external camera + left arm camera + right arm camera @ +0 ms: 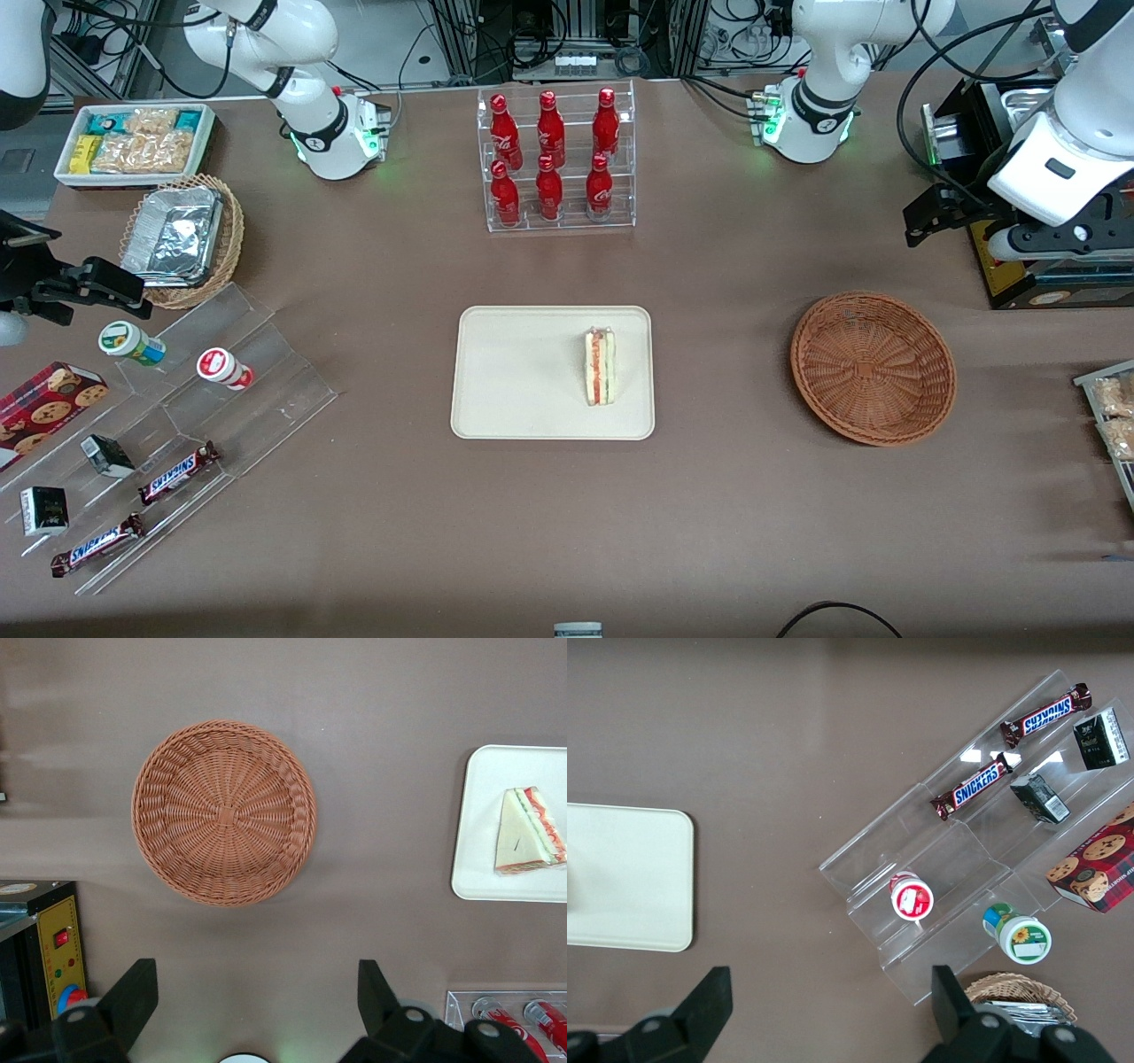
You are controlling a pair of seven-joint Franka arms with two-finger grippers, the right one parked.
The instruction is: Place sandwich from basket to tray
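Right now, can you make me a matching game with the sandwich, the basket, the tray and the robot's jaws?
Things:
1. sandwich
2. basket
3. tray
4. gripper

States:
A. woven, reddish-brown, nothing in it
B. jaws open, holding nothing, up above the table near the basket
C. cream-beige, flat, sandwich on it
D. lying on the tray, red and green stripe showing

Pairs: 1-D, 2-A, 3-C, 4-B

Cream-beige tray (532, 372); pale sandwich (600, 367), red-green stripe; reddish-brown woven basket (873, 367); black gripper (257, 1001) above brown table (726, 496).
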